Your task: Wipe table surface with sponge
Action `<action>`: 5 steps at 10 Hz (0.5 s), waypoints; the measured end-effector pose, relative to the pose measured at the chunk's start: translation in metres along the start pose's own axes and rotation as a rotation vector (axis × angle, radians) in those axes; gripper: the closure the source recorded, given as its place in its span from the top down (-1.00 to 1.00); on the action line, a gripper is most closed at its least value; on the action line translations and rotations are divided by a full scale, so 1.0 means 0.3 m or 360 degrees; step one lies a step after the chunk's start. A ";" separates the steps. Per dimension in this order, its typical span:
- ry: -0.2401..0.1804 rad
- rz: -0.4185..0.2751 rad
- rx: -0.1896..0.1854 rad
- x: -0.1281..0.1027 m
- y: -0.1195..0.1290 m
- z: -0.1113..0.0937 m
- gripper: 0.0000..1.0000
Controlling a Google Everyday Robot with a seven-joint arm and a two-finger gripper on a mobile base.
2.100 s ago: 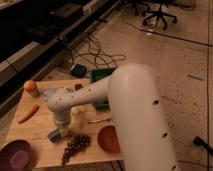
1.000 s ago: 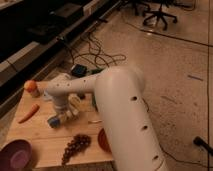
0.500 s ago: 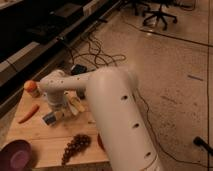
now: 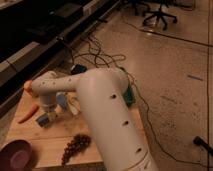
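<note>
Blurred pincer [image 4: 54,111] at sponge [image 4: 42,120]

The gripper [image 4: 52,112] hangs low over the light tan wooden table surface [image 4: 55,142], whose planks look matt with visible grain. Just beside the gripper, the small blue rectangular sponge [image 4: 42,120] looks dull and soft. The bulky white arm shell [image 4: 107,115] above the gripper appears to be smooth, faintly glossy plastic. Beyond the gripper, the speckled stone-like floor [image 4: 170,65] has a low sheen.
</note>
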 end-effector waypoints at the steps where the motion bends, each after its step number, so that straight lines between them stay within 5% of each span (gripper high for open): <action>1: -0.0004 -0.0043 -0.0010 -0.047 0.006 0.022 -1.00; 5: -0.0014 -0.0092 -0.0031 -0.138 0.082 0.063 -1.00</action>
